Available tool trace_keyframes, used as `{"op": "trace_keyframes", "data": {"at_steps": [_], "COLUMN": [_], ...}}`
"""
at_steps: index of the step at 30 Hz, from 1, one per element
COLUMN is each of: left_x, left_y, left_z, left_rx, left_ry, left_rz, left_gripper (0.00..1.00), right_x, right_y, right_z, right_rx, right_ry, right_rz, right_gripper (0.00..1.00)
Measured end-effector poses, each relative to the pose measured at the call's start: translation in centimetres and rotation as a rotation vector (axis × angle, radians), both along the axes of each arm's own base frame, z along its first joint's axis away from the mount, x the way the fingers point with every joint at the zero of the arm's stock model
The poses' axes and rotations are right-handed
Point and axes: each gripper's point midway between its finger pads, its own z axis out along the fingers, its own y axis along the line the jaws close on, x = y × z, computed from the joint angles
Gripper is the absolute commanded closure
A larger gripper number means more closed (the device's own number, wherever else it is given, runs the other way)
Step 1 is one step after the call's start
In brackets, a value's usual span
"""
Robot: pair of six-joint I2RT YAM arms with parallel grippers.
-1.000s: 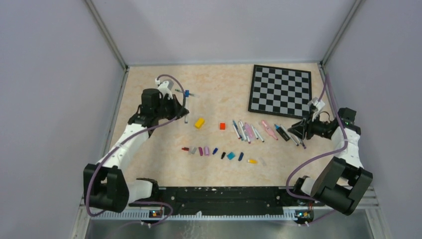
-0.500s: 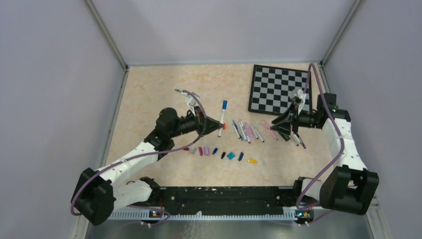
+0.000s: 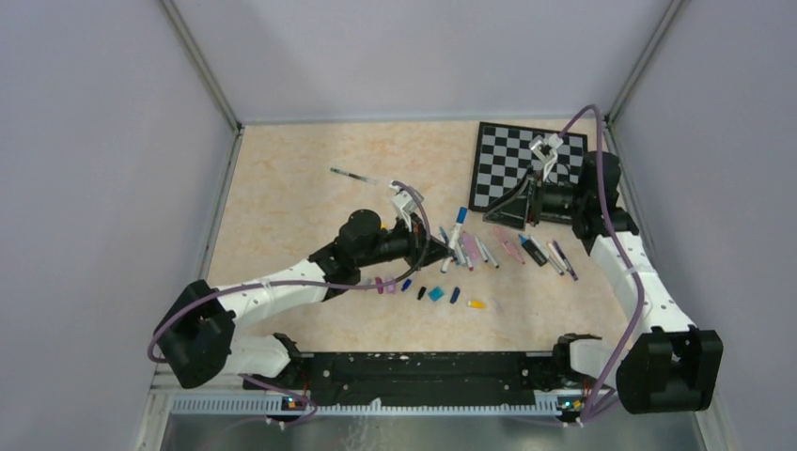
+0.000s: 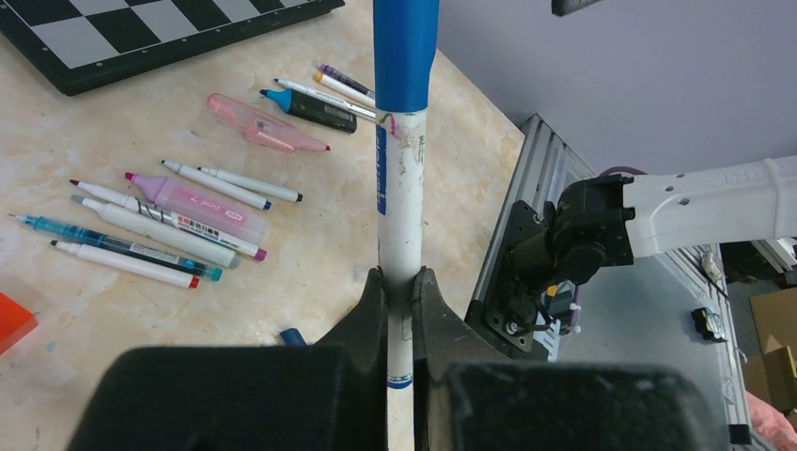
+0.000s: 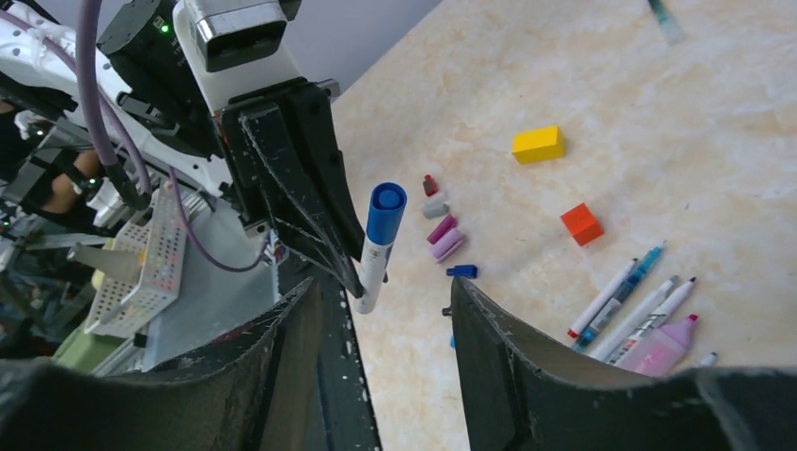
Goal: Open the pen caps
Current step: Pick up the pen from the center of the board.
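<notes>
The left arm (image 3: 282,293) reaches low from its base at the near left corner and slants right across the bench (image 3: 282,188), so that its wrist sits near the middle. The left fingers (image 4: 374,305) are pinched narrow on the lower barrel of a white pen (image 4: 402,216). The pen stands straight out from them, tilted, with its blue cap (image 4: 404,47) on the free end and turned toward the right arm. A lone pen (image 3: 350,173) lies well apart toward the far left of the bench. Nearer the arm bases, loose caps (image 3: 428,293) lie in a row: red, grey, purple and pink at the left, partly hidden under the left arm in the top view, then blue, black, cyan and yellow. The right wrist view shows a yellow block (image 5: 538,144) and a red cube (image 5: 581,224) lying apart from each other beyond that row. Just right of the held pen, the other pens (image 3: 489,249) lie fanned side by side with bare tips. The right arm (image 3: 625,268) rises from the near right corner along the bench's right edge. Its wrist bends left over the near edge of the chessboard (image 3: 531,150). The right fingers (image 5: 512,357) stand apart with nothing between them. They are aimed at the blue cap, which shows through their gap, near but not touching.
</notes>
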Motion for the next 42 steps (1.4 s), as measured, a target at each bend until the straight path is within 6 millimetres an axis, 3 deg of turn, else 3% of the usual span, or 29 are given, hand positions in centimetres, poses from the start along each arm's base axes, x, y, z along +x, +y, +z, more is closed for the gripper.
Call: {"op": "trace_keyframes", "data": {"at_steps": [10, 17, 24, 33, 36, 38, 42], "left_x": [-0.1, -0.3, -0.1, 0.2, 0.3, 0.3, 0.3], "left_y": [-1.4, -2.6, -3.9, -4.6, -4.6, -4.6, -4.5], "left_z": [-0.2, 1.1, 0.4, 1.3, 1.4, 1.7, 1.9], "left_rx": [-0.018, -0.087, -0.101, -0.125, -0.127, -0.136, -0.142], "left_ry": [0.014, 0.024, 0.07, 0.071, 0.07, 0.077, 0.082], "left_rz": [0.01, 0.041, 0.069, 0.106, 0.114, 0.118, 0.124], "left_gripper": [1.0, 1.0, 1.0, 1.0, 1.0, 1.0, 0.83], "right_x": [-2.1, -2.1, -2.2, -2.7, -2.4, -2.2, -2.0], "right_y": [2.0, 2.9, 3.7, 4.5, 4.4, 4.4, 4.4], "right_z": [-3.7, -3.7, -3.2, -3.9, -4.1, -4.1, -4.0], "right_rx": [0.069, 0.121, 0.169, 0.173, 0.173, 0.171, 0.172], "right_ry": [0.162, 0.176, 0.188, 0.211, 0.211, 0.196, 0.176], "right_rz": [0.035, 0.01, -0.005, -0.01, -0.024, -0.033, -0.041], "right_gripper": [0.44, 0.49, 0.63, 0.71, 0.94, 1.0, 1.0]}}
